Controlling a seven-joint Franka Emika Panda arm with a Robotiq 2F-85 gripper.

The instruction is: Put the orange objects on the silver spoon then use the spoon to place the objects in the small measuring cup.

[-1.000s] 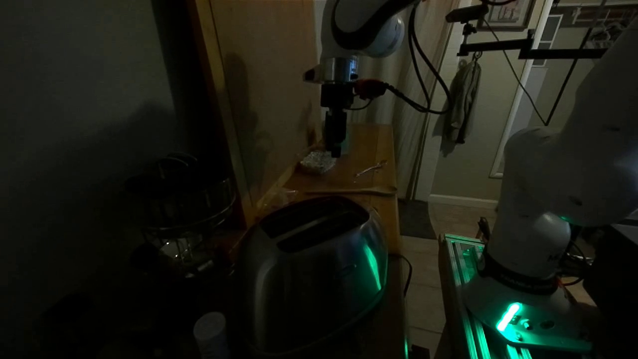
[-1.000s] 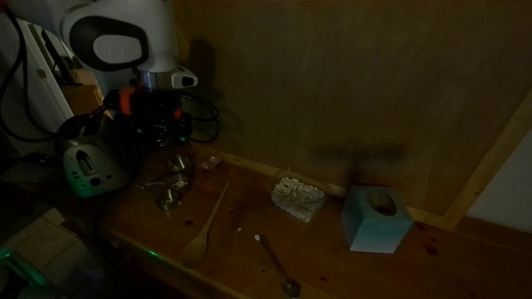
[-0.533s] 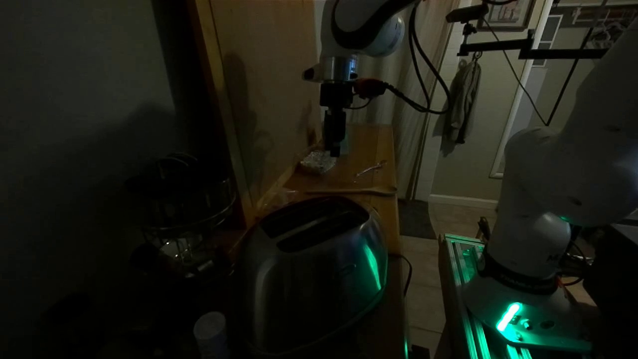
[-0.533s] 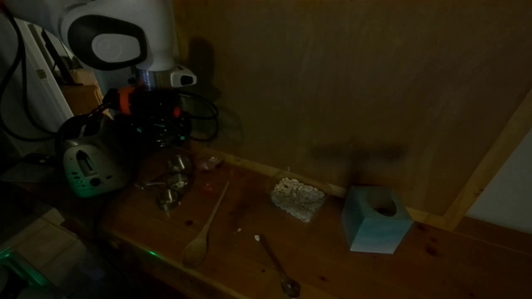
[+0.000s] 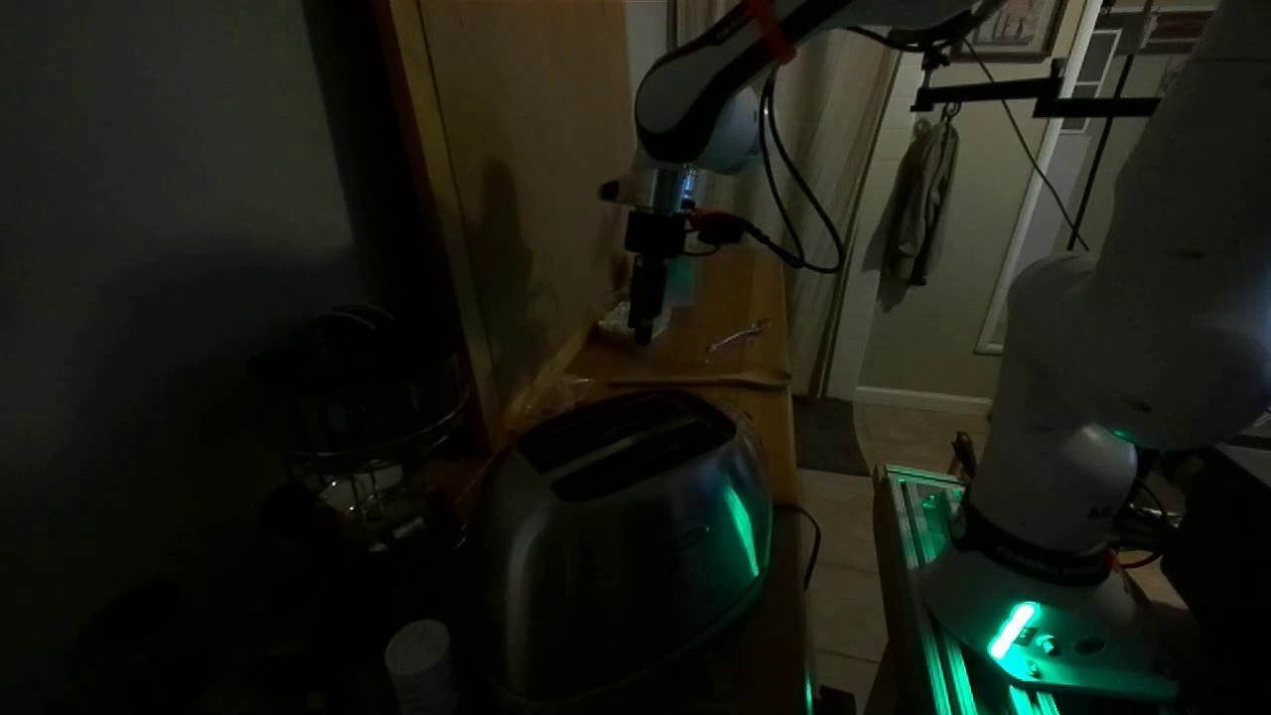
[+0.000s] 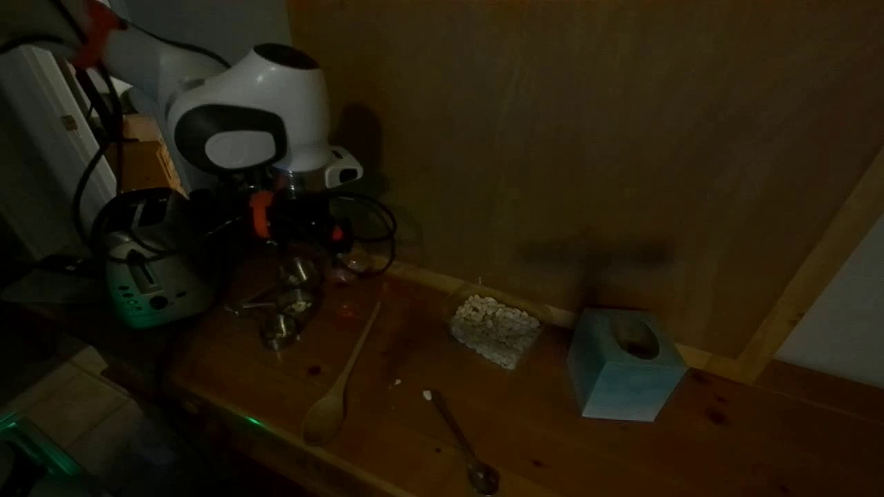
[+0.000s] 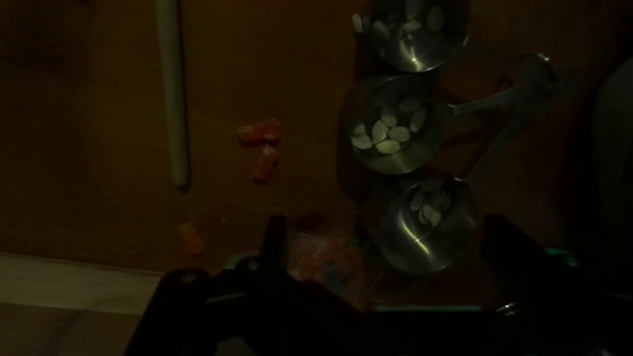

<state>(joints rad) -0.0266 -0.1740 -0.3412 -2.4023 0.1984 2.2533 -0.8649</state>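
Two red-orange pieces (image 7: 259, 132) and one orange piece (image 7: 191, 239) lie on the wooden table in the wrist view. They show faintly in an exterior view (image 6: 345, 312). The silver spoon (image 6: 482, 476) lies near the table's front edge, a white seed at its handle end. Three metal measuring cups (image 7: 420, 247) with pale seeds inside stand in a row; I cannot tell which is smallest. They also show in an exterior view (image 6: 280, 335). My gripper (image 7: 386, 218) is open and empty above the table, its fingers seen either side of the bottom cup and a plastic bag.
A wooden spoon (image 6: 324, 414) lies between the cups and the silver spoon. A clear tub of white seeds (image 6: 494, 331) and a blue tissue box (image 6: 618, 390) stand along the wooden panel (image 6: 552, 138). A toaster (image 5: 635, 566) stands beside the cups. The clear bag (image 7: 329, 262) holds orange pieces.
The arm and gripper have come down, and moved rightward in the exterior view with the tissue box. The spoons, cups and tub have not moved.
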